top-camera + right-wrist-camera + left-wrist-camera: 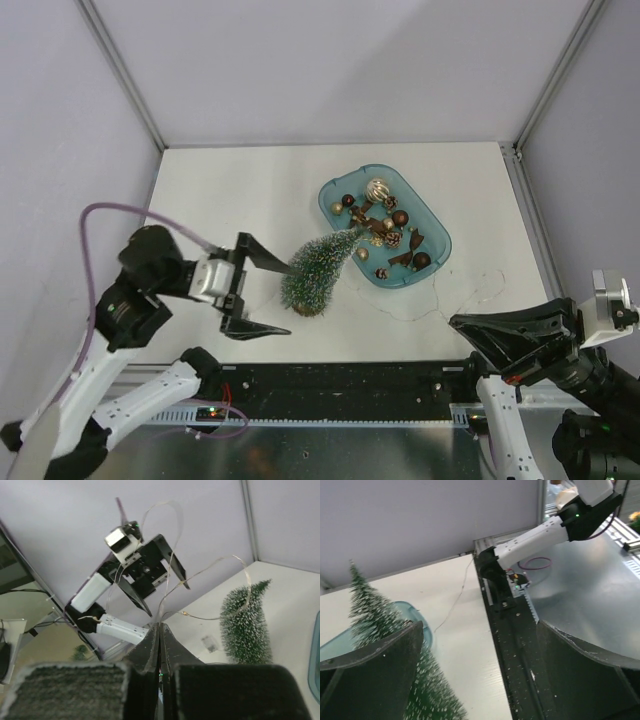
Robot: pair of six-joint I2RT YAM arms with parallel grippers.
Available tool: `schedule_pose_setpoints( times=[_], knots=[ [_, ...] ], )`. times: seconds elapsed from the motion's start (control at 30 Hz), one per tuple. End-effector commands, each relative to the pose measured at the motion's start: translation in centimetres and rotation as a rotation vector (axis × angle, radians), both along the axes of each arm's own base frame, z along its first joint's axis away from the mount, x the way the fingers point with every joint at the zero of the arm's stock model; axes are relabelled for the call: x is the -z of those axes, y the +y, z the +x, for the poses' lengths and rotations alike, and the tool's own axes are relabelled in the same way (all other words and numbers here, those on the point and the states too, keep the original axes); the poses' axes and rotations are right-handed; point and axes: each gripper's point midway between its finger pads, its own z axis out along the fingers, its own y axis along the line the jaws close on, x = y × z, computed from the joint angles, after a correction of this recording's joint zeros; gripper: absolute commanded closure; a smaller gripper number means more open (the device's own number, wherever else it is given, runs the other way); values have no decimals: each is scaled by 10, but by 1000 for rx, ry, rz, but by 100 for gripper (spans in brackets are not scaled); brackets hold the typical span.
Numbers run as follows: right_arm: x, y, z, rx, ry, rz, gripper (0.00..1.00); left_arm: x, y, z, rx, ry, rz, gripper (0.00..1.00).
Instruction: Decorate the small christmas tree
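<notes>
The small christmas tree [318, 272] stands tilted on the white table, left of the teal tray; it also shows in the left wrist view [372, 612] and the right wrist view [247, 625]. My left gripper [289, 300] is open, empty, its fingers just left of the tree's base. My right gripper [458, 322] is shut on a thin fairy-light wire [215, 562] near the table's front right. The wire loops up from the fingertips and hangs clear of the tree's top. Part of it lies on the table [470, 293].
A teal oval tray [435, 225] holds several brown, gold and silver ornaments [378, 190] right of the tree. A small pale box [209, 642] lies on the table by the tree. Grey walls enclose the table; a black rail [350, 378] runs along the front edge.
</notes>
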Motion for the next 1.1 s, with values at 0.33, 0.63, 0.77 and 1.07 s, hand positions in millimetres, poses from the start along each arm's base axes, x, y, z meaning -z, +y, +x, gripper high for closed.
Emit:
schedule_pose_setpoints(
  times=[0.33,0.63,0.77,1.07],
  knots=[
    [-8,1,13,-9,25,5,100,50,-107,46,-6,-46,169,4],
    [3,-4,22,25,43,-13,100,84,-147,37,-8,-250,288,9],
    [3,-3,18,5,43,-15,100,92,-148,34,-25,-276,313,12],
    [-2,1,1,-57,17,-14,100,113,-148,25,-2,-216,360,29]
  ],
)
